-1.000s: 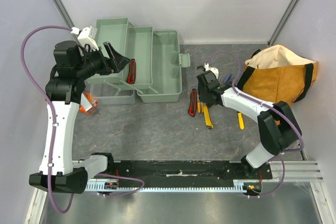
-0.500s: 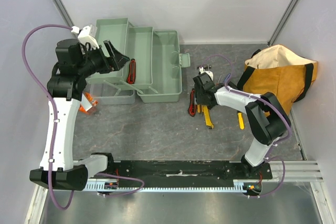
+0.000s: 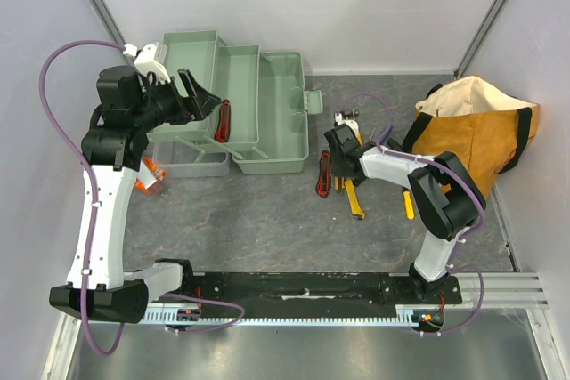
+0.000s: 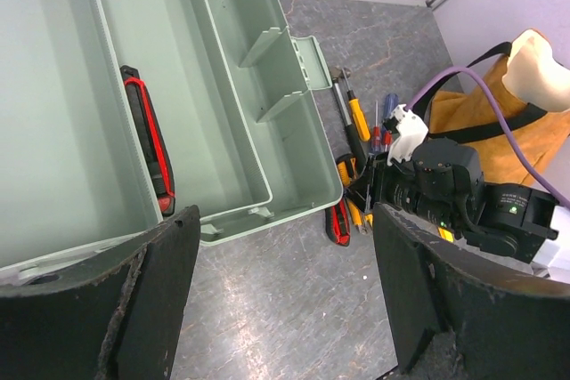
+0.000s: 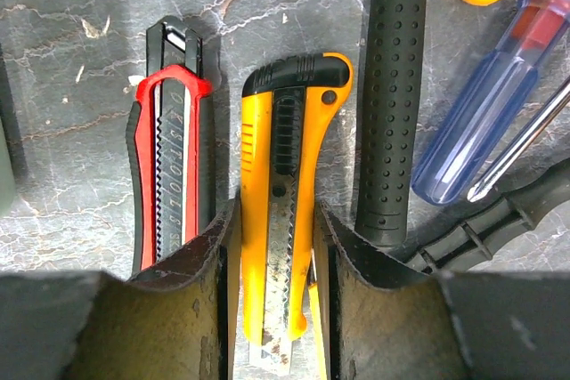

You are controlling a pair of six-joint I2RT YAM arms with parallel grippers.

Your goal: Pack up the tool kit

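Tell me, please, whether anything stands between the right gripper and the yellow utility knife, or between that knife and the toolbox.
Only the red utility knife does, between the yellow one and the toolbox. The right gripper straddles the yellow utility knife, with the red utility knife close on the toolbox side and a black handle on the other. The toolbox stands open.
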